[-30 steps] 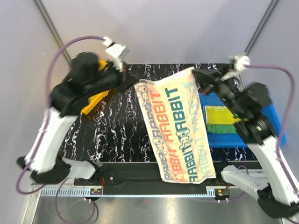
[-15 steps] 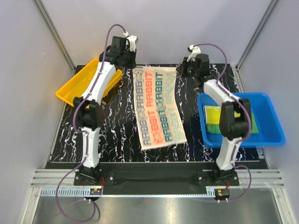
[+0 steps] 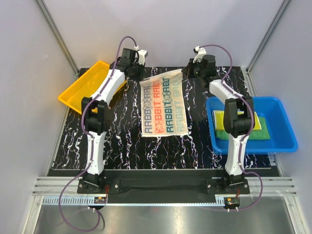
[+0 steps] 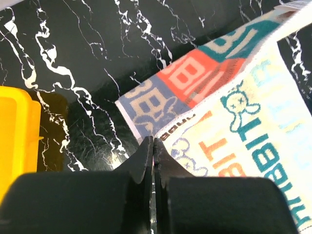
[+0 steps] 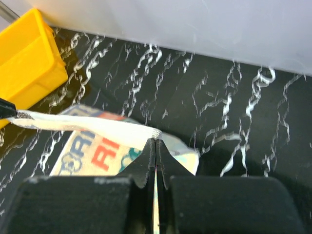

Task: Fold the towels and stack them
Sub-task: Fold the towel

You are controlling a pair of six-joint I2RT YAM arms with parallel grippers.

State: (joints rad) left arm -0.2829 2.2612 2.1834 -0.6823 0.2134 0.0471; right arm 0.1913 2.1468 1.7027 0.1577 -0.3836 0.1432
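Printed towel (image 3: 163, 105) flat centre, far edge raised; yellow towel (image 3: 220, 119) atop green towel (image 3: 261, 133)

Top view: the right arm (image 3: 237, 119) crosses the blue bin (image 3: 280, 141) and covers the middle of the yellow towel (image 3: 219, 118) and green towel (image 3: 222, 134). Their folds can't be told. The left arm (image 3: 109, 85) hides part of the yellow tray (image 3: 80, 90).

On the printed towel (image 3: 164, 105), the far corners are lost under both wrists.

Left wrist view: towel runs off the right edge, tray off the left. The pinched bit is hidden inside the left gripper (image 4: 153, 146).

Right wrist view: right gripper (image 5: 155, 146) body blocks the towel's lower part.
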